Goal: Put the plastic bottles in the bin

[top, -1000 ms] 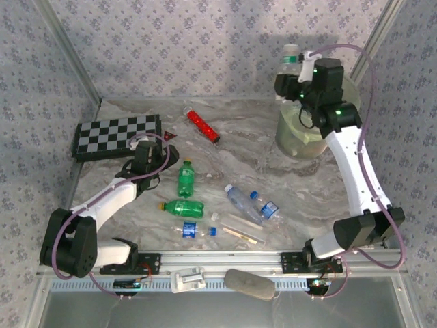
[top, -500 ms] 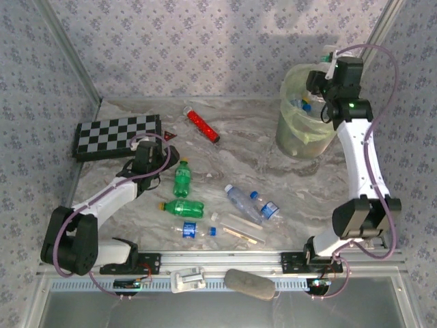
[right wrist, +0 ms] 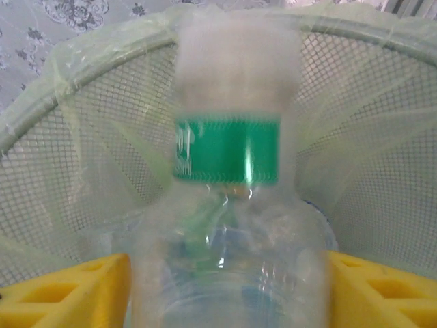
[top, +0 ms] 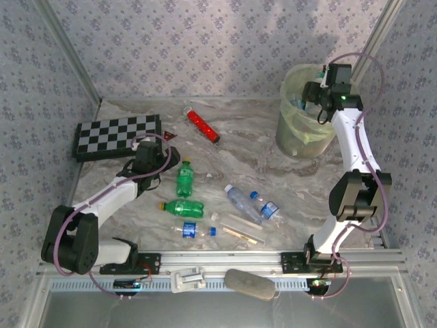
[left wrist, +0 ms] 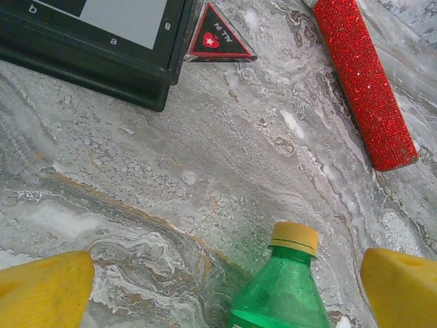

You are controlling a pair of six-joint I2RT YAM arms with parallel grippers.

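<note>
Clear bottle point(right wrist: 225, 232), green band (white cap, blurred), pale-green bin point(right wrist: 82, 137)

Bin point(top: 295, 133) in overhead and right-wrist views

- The right gripper point(top: 311, 92) has moved down and to the right over the bin's mouth.
- The clear bottle point(right wrist: 225, 157) between its fingers came along and is now blurred.
</note>
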